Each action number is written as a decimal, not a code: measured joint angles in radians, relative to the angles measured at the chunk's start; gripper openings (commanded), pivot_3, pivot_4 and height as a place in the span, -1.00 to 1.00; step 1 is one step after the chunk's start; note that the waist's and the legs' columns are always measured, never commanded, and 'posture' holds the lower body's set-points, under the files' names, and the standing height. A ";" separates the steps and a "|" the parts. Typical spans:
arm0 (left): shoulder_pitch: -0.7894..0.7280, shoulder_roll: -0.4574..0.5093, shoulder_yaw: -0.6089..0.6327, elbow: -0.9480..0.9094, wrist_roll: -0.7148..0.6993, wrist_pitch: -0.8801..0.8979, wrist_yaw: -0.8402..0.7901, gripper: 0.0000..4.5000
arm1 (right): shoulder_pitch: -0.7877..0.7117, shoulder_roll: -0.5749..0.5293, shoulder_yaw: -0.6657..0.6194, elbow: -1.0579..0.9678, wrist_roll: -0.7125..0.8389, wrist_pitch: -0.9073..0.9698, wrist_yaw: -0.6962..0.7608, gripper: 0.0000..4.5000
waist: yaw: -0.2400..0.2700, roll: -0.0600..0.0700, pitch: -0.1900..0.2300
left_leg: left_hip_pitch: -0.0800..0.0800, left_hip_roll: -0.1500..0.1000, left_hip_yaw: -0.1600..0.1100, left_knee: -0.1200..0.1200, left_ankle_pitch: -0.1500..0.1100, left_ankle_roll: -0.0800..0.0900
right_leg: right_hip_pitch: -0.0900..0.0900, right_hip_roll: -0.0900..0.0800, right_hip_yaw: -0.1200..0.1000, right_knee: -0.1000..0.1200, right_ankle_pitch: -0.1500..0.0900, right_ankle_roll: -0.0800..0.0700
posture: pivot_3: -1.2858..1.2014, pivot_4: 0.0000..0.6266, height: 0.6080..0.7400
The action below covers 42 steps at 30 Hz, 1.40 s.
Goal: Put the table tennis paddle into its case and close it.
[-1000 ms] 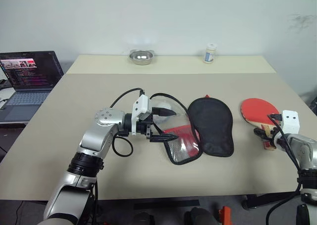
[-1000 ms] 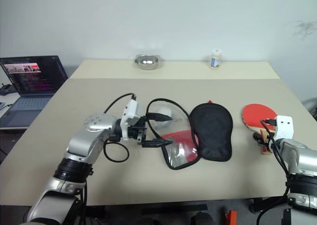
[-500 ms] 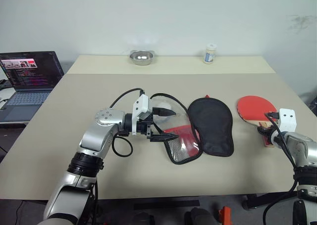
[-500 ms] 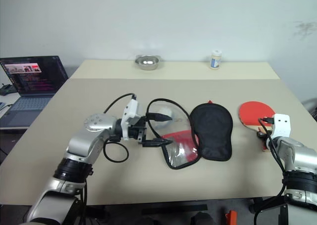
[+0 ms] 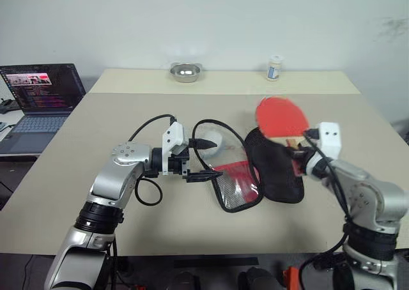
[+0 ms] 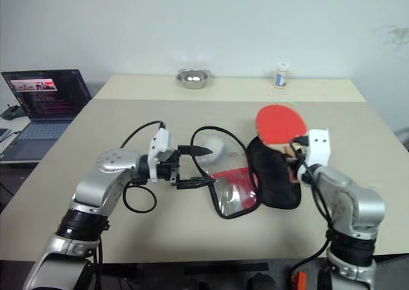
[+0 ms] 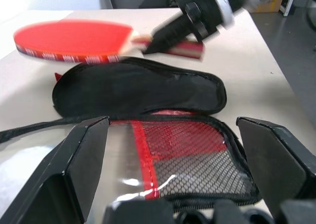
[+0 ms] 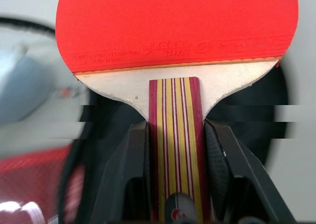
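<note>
We see the right claw (image 8: 173,150) nearest, its two black fingers (image 8: 129,160) clamped on the striped wooden handle of the table tennis paddle (image 5: 281,116). It holds the paddle off the surface (image 5: 77,194), the red face tilted up and away from the robot, above the black half of the case (image 5: 276,163).

The case lies unzipped and spread flat on the surface. Its black half is on the robot's right; the red half with the black mesh pocket (image 7: 197,157) is on the left, the two joined along the middle.

Just left of the mesh half we see the left claw (image 5: 203,159), pointing sideways toward the case with its fingers (image 7: 81,155) spread wide and gripping nothing. A black cable loops from that wrist across the surface.

Farther back, near the wall, sit a small metal bowl (image 5: 185,71) and a small white bottle (image 5: 274,67). An open laptop (image 5: 41,95) stands off the far left edge.
</note>
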 measured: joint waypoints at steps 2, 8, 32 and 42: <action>0.000 0.000 0.000 0.000 0.000 -0.001 0.000 1.00 | 0.027 0.055 0.017 -0.018 -0.010 0.006 -0.034 -0.51 | -0.001 0.000 0.000 | 0.000 -0.001 0.000 0.000 0.000 0.000 | 0.000 0.000 0.000 0.000 0.000 0.000 | 0.03 -0.52 1.00; 0.000 -0.004 -0.001 0.000 0.001 -0.005 0.000 1.00 | 0.030 0.126 0.011 -0.008 -0.053 -0.011 -0.103 -0.51 | -0.001 0.000 0.000 | -0.001 -0.004 -0.001 0.000 0.000 0.000 | 0.000 -0.001 0.000 0.000 0.000 0.000 | 0.03 -0.52 1.00; 0.000 -0.010 -0.001 0.000 0.003 -0.009 -0.001 1.00 | 0.095 0.120 0.046 0.057 -0.097 -0.075 -0.081 -0.51 | -0.004 0.000 0.000 | -0.001 -0.004 -0.002 0.000 0.000 0.000 | 0.000 0.000 0.000 0.000 0.000 0.000 | 0.03 -0.52 1.00; 0.006 -0.010 -0.001 0.002 0.005 -0.024 -0.001 1.00 | 0.110 0.117 0.063 0.063 -0.124 -0.119 -0.078 0.18 | -0.004 0.000 0.000 | -0.001 -0.004 -0.002 0.000 0.000 0.000 | 0.000 0.000 0.000 0.000 0.000 0.000 | 0.03 -0.52 1.00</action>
